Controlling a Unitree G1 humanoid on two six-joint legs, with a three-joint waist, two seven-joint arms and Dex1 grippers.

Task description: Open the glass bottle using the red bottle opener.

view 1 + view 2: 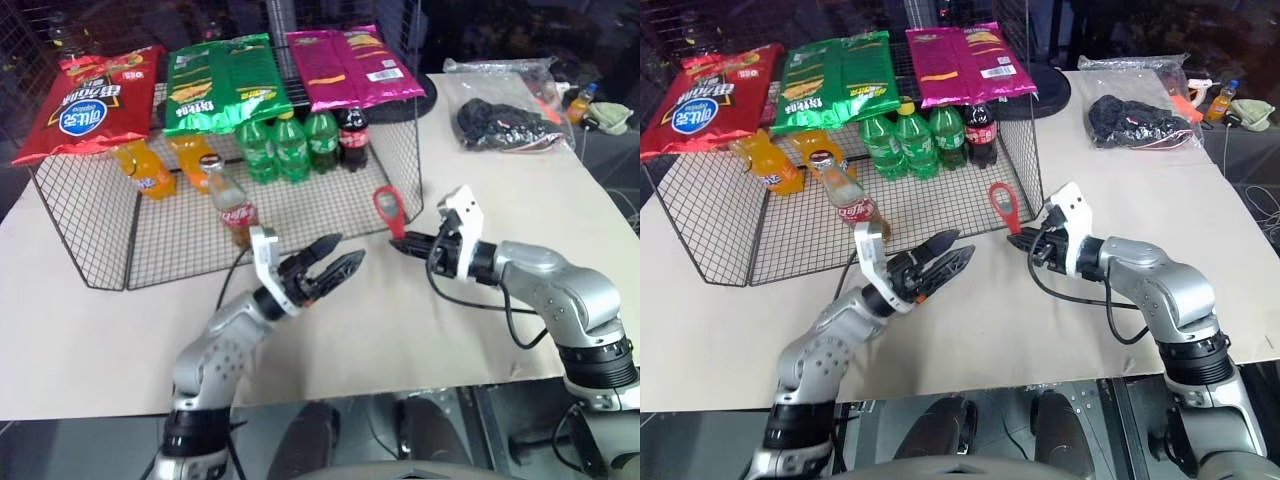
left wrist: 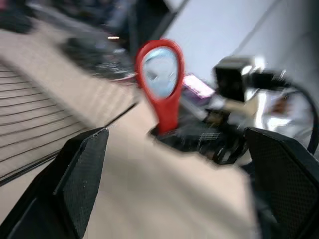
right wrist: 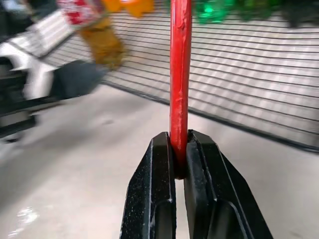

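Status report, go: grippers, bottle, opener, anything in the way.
Left gripper open, empty. Right gripper shut on red bottle opener, head up. Glass bottle leans inside wire rack, cap on. Nothing between bottle and grippers.

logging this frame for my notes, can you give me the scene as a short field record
left claw: open, empty, near the wire rack's front
right claw: shut on the red bottle opener, head up
glass bottle: standing tilted on the wire rack's floor, amber liquid low inside
behind it: orange soda bottles, green soda bottles, dark cola bottle
on top of rack: snack bags
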